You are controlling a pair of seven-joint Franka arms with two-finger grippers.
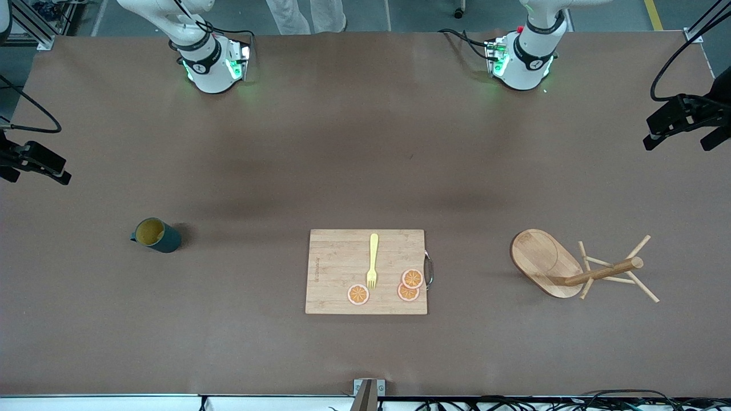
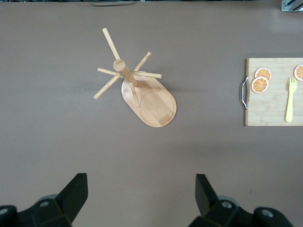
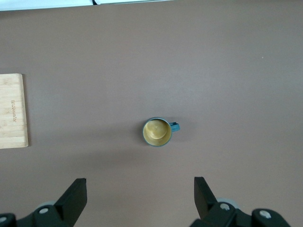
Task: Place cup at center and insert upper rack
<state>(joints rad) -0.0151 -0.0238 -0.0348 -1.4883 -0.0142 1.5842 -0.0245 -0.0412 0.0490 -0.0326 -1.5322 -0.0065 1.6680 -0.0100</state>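
The cup (image 1: 155, 234), a dark teal mug with a yellow-tan inside, stands upright toward the right arm's end of the table; it also shows in the right wrist view (image 3: 156, 132). The upper rack (image 1: 577, 267), a light wooden mug tree, stands upright on its base toward the left arm's end; it also shows in the left wrist view (image 2: 142, 87). My left gripper (image 2: 141, 189) is open and empty, high over bare table beside the rack. My right gripper (image 3: 140, 191) is open and empty, high over bare table beside the cup. Both grippers show in the front view.
A rectangular wooden cutting board (image 1: 337, 268) lies mid-table between cup and rack, with a yellow fork (image 1: 373, 260) and three orange slices (image 1: 412, 278) on it. My black grippers hang over both table ends (image 1: 685, 120) (image 1: 34, 160).
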